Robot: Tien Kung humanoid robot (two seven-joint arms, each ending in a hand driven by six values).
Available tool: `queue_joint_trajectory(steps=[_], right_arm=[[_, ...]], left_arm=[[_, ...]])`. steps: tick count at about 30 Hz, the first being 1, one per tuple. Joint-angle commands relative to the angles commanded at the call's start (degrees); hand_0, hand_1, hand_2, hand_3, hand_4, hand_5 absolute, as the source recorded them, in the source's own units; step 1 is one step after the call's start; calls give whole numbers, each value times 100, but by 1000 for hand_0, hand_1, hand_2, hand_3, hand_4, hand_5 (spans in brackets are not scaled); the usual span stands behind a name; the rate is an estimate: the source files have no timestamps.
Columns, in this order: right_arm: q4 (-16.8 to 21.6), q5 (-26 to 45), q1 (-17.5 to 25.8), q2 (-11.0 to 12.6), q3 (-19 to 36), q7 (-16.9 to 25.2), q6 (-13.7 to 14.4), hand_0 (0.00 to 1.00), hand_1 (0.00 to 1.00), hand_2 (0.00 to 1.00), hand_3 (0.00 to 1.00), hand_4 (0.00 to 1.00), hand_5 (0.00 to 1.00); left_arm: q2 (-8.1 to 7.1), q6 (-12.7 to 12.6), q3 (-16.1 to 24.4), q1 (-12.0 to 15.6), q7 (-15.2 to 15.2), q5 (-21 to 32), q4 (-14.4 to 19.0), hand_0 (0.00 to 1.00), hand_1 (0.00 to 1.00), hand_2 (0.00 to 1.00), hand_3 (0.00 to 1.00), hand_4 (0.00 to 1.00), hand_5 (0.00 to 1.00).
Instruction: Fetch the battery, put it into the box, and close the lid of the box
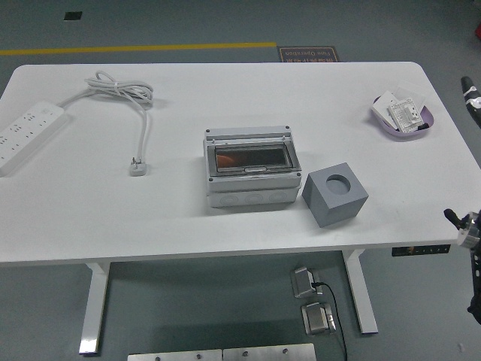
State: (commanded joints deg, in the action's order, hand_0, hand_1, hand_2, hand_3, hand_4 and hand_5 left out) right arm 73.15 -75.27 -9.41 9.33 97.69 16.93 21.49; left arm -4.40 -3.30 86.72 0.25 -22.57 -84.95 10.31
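Right of the box (pixel 249 167), my right hand (pixel 471 94) barely shows; I cannot tell its grip. Battery unseen, lid (pixel 249 156) down. It looks stiff, light, slick: I'd take its front lip.

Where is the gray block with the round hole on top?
In the head view, the gray block sits on the white table, right of centre near the front edge, just right of the box with the clear lid.

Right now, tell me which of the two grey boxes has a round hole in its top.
The small grey cube, right of the larger lidded box, which has a see-through window instead.
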Motion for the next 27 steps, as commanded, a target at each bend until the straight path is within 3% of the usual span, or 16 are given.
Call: queue_joint_trajectory(steps=[3, 4, 9, 10, 15, 16, 19, 21, 22, 27], right_arm=[[-87, 107, 49, 1, -41, 58, -18, 828, 782, 796, 998, 942, 246], [-56, 127, 73, 7, -62, 69, -21, 813, 764, 712, 998, 948, 266], [450, 12, 232, 38, -163, 81, 24, 813, 764, 712, 998, 948, 266], [564, -32, 259, 43, -178, 72, 39, 770, 672, 618, 849, 946, 269], [1217, -197, 350, 70, -302, 24, 112, 770, 672, 618, 849, 946, 269], [1329, -224, 356, 72, -328, 28, 129, 663, 570, 520, 705, 947, 282], [1639, -343, 351, 76, -400, 37, 169, 663, 570, 520, 705, 947, 282], [1697, -543, 341, 93, -420, -84, 74, 663, 570, 520, 705, 947, 282], [1716, -687, 339, 112, -439, -185, -12, 570, 486, 466, 586, 779, 229], [1803, -1318, 333, 175, -604, -638, -408, 570, 486, 466, 586, 779, 229]], left_arm=[[0, -2, -4, 11, -10, 6, 0, 628, 634, 539, 624, 712, 130], [-1, -3, -7, 16, -15, 10, 0, 628, 635, 539, 624, 712, 130], [-8, -11, -20, 36, -23, 34, 0, 628, 635, 539, 624, 712, 130], [-9, -11, -22, 37, -21, 36, 0, 628, 634, 539, 625, 712, 128], [-7, -9, -13, 40, -20, 28, 0, 628, 634, 539, 625, 712, 128], [-8, -8, -11, 41, -20, 26, 0, 628, 634, 540, 624, 713, 129], [-13, -7, -5, 43, -22, 20, 0, 628, 634, 540, 624, 713, 129], [-17, -5, -2, 42, -23, 17, 0, 628, 634, 540, 624, 713, 129], [-19, -5, -1, 40, -22, 20, 0, 628, 634, 539, 624, 712, 128], [-18, 2, 10, 31, -22, -2, 0, 628, 634, 539, 624, 712, 128]])
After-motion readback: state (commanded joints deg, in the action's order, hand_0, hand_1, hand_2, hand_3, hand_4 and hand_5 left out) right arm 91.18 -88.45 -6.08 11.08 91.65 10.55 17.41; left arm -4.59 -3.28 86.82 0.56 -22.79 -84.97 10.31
